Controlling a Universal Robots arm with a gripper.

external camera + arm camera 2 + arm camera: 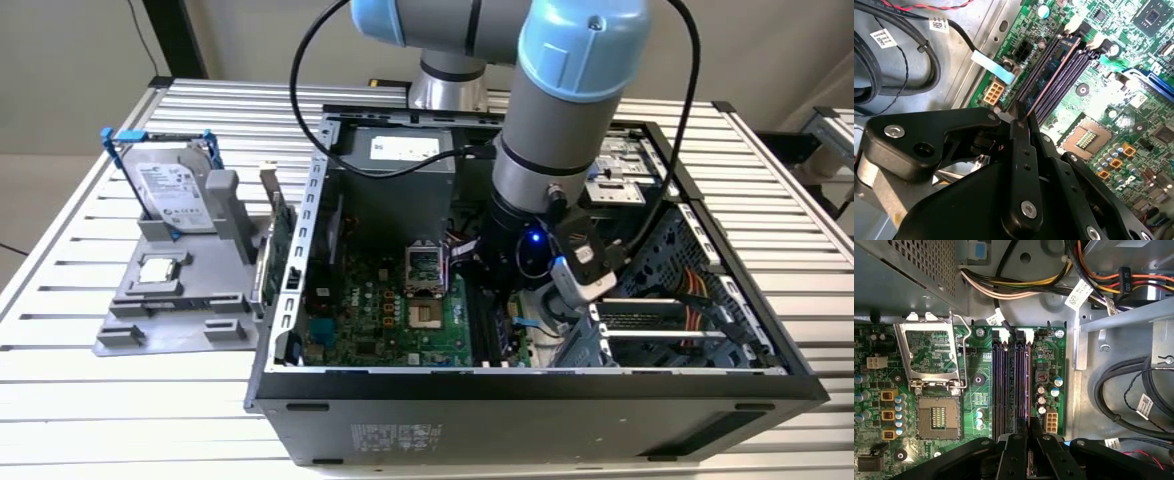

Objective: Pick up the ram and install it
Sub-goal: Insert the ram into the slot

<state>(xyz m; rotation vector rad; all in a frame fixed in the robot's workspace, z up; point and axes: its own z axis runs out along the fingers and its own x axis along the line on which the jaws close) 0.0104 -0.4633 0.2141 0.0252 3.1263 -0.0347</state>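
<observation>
1. The arm reaches steeply downward, its wrist low.
2. The gripper points straight down in both wrist views.
3. Its black fingers are pressed close together, nearly touching.

This looks like a robotics lab or an assembly test cell, not a home or an office. The work surface is a table built from ribbed aluminium rails, bare and industrial, standing against plain beige walls. An industrial arm with grey tubes and pale blue joints is bolted at the back of it. An open desktop computer case lies on its side with the motherboard exposed. Beside it, on the exterior view's left, a grey printed fixture holds parts upright, among them a hard drive in a blue frame.
</observation>
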